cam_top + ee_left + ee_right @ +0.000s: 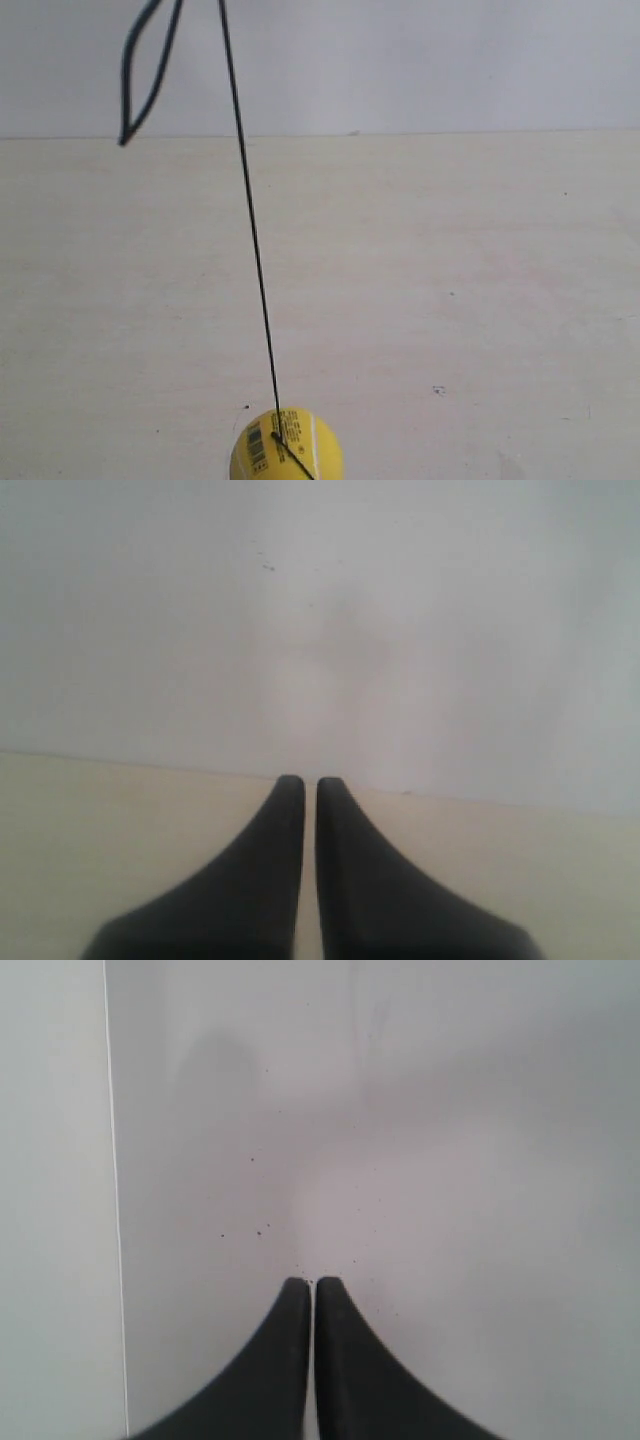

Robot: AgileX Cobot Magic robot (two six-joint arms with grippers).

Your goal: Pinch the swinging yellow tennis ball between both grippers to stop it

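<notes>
The yellow tennis ball [287,446] hangs at the bottom edge of the exterior view, partly cut off, its barcode label facing the camera. A thin black string [250,210] runs up from its top and out of the frame. Neither arm shows in the exterior view. My left gripper [302,781] is shut with nothing between its black fingers, pointing at a pale wall above the cream table edge. My right gripper [311,1282] is shut too, empty, facing a blank grey-white wall. The ball appears in neither wrist view.
A loose black loop of cord [142,70] dangles at the upper left of the exterior view. The cream tabletop [450,280] stretches back to a white wall [420,60]. A vertical wall seam [113,1200] shows in the right wrist view.
</notes>
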